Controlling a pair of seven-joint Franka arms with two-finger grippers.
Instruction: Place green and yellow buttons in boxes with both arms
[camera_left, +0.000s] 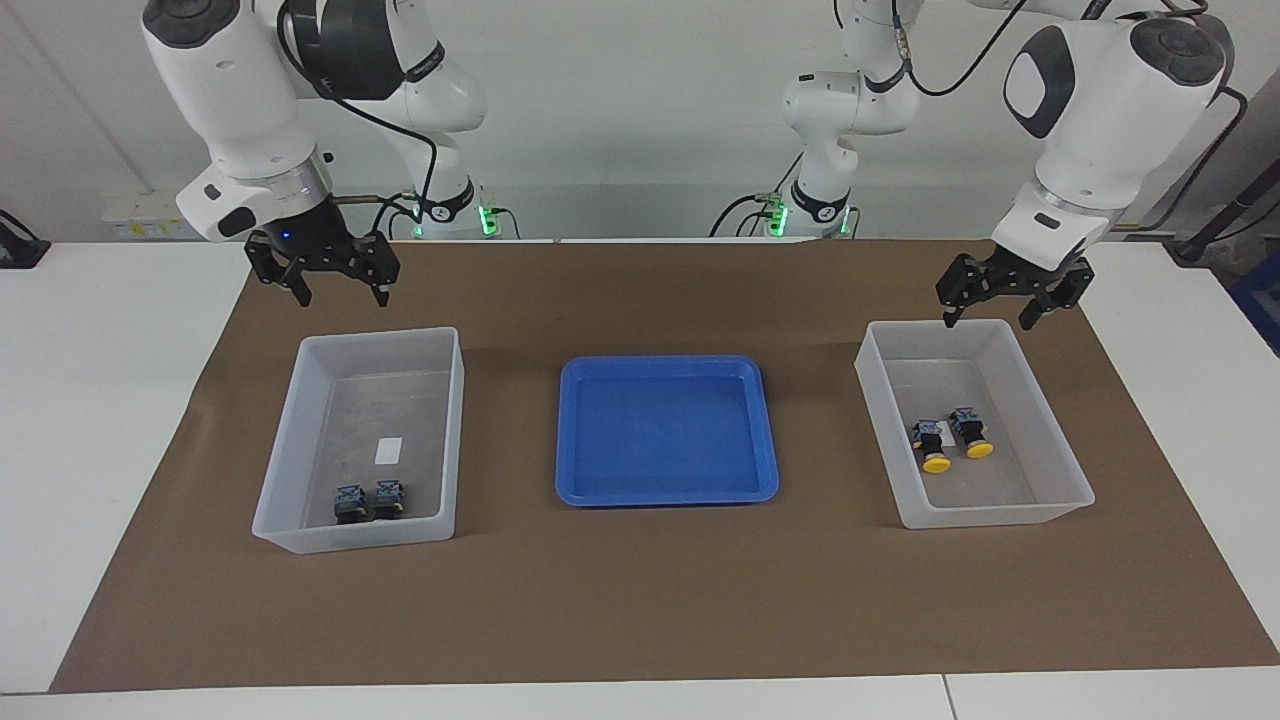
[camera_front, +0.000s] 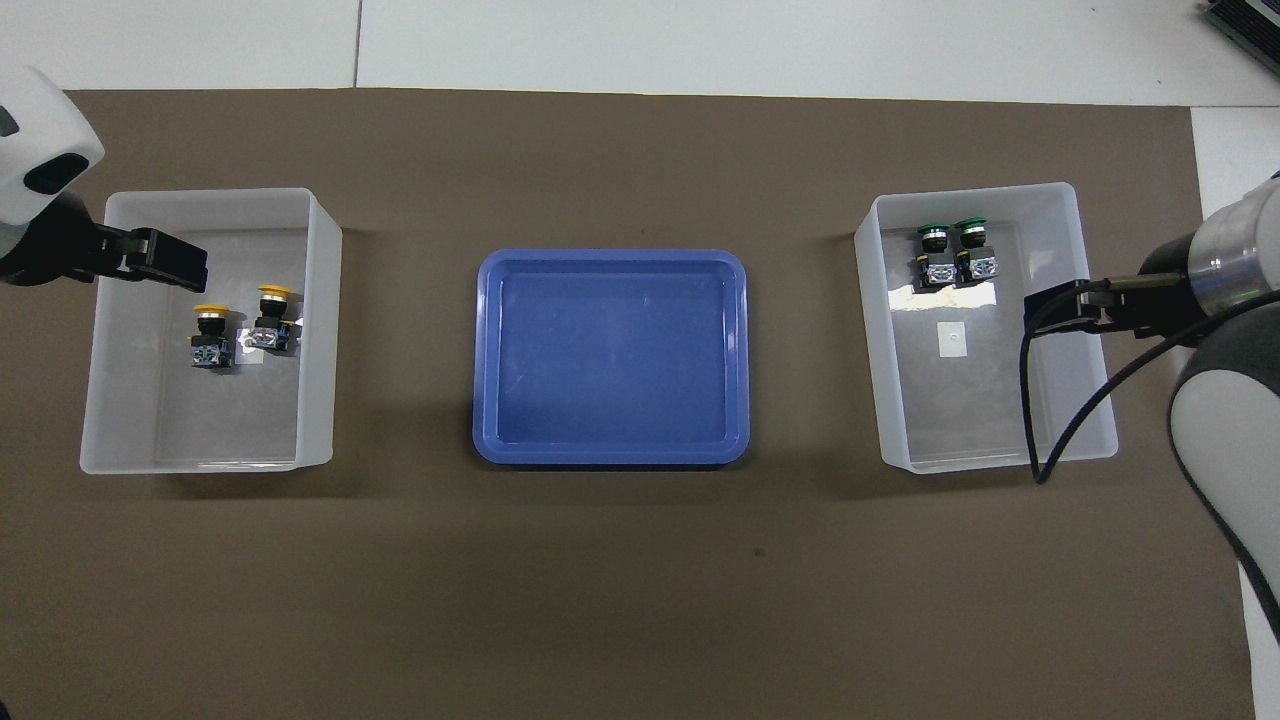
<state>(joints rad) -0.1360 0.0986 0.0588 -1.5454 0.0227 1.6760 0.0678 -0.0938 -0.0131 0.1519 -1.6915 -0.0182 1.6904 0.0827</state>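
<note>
Claws (camera_left: 340, 283) (camera_left: 995, 305) gape over boxes (camera_left: 290, 440) (camera_left: 1050, 440); green caps (camera_front: 948, 228) hidden facing.

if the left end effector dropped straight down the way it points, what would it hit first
Probably the floor of the box holding the yellow buttons, since the left end effector hangs open over that box; depth is unclear, so it could hit a button first.

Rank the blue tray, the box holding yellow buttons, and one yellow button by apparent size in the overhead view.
1. Blue tray and box with yellow buttons: footprints look alike, so no ranking between them.
2. Yellow button: clearly smallest.
</note>
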